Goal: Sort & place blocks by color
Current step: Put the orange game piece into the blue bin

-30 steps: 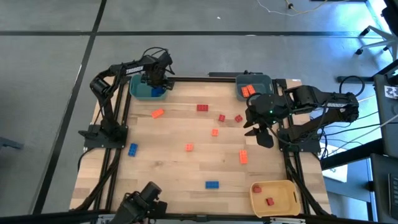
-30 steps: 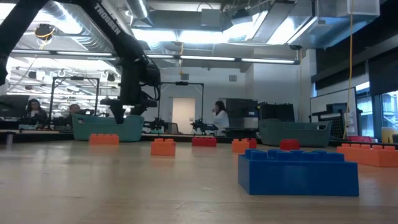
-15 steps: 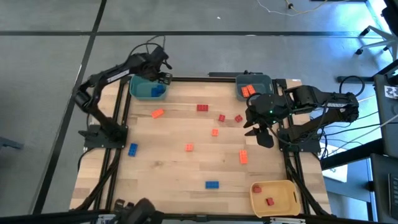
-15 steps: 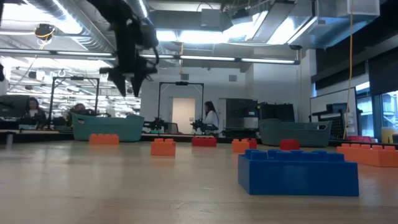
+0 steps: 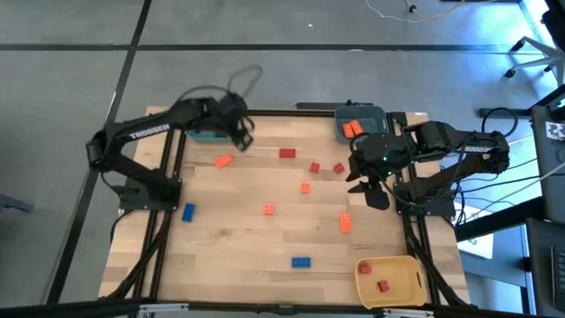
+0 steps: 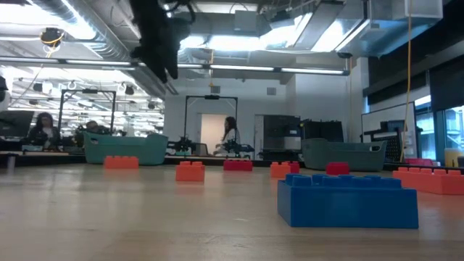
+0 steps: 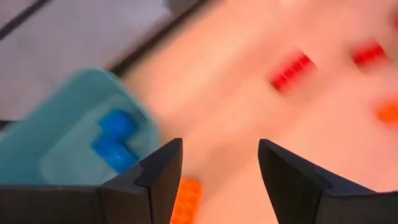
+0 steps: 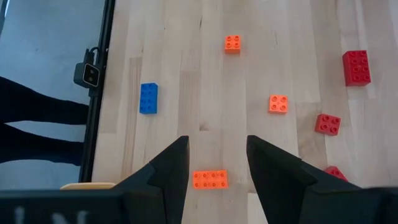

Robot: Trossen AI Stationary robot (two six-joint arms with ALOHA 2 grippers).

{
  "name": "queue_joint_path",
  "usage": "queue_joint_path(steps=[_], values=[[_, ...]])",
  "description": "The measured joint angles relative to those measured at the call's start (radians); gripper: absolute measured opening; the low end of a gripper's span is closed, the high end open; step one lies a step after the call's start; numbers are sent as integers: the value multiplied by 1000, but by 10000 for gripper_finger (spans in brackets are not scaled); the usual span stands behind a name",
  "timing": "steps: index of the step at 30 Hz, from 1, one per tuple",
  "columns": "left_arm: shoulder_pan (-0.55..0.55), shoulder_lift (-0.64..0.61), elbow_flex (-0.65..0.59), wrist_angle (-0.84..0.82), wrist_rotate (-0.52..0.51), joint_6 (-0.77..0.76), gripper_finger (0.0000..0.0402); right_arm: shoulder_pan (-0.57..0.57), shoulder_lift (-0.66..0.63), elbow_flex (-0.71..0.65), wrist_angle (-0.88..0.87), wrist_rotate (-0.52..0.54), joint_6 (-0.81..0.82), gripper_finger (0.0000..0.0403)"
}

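I keep the teal bin [image 5: 205,134] as my landmark, at the far left corner of the desk [image 5: 256,238]. My left claw [image 5: 243,132] hangs just beside this bin, on the side toward the middle of the desk, high above the wood. Its fingers [image 7: 163,163] stand wide apart and nothing is between them. In the left wrist view I see two blue blocks [image 7: 115,138] lying inside the bin, so I judge that the blue sorting is under way and the next step is to fetch another block.

The nearest one is an orange block [image 5: 223,161], on the desk just in front of the bin. It belongs, I think, in the grey-blue bin [image 5: 359,121] at the far right corner, where orange ones lie already. A blue block [image 5: 188,211] lies well apart from the teal bin, toward me along the left edge, and a second blue block [image 5: 301,262] sits near the front edge.

To do this step well, I would choose the blue one on the left edge, bring the claw straight above it, turn the wrist so the fingers meet its two long sides, and go down only when it is centred. The block is small and smooth, so a crooked grip could push it away.

My right claw [image 5: 369,185] waits far from the teal bin, at the right edge of the desk, partly open and empty, with an orange block [image 8: 210,179] just ahead of it. The yellow bin [image 5: 389,277] at the front right holds red blocks.
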Motion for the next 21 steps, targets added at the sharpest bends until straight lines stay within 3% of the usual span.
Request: queue_joint_path(steps=[7,16,21], values=[[-330,6,-20,-17,-11,-159,203,0,0,0,-16,0,1,162],[-736,6,-47,33,-186,-549,203,0,0,0,-26,-1,-69,162],[-919,6,-47,39,-286,-689,203,0,0,0,-23,-1,-69,162]])
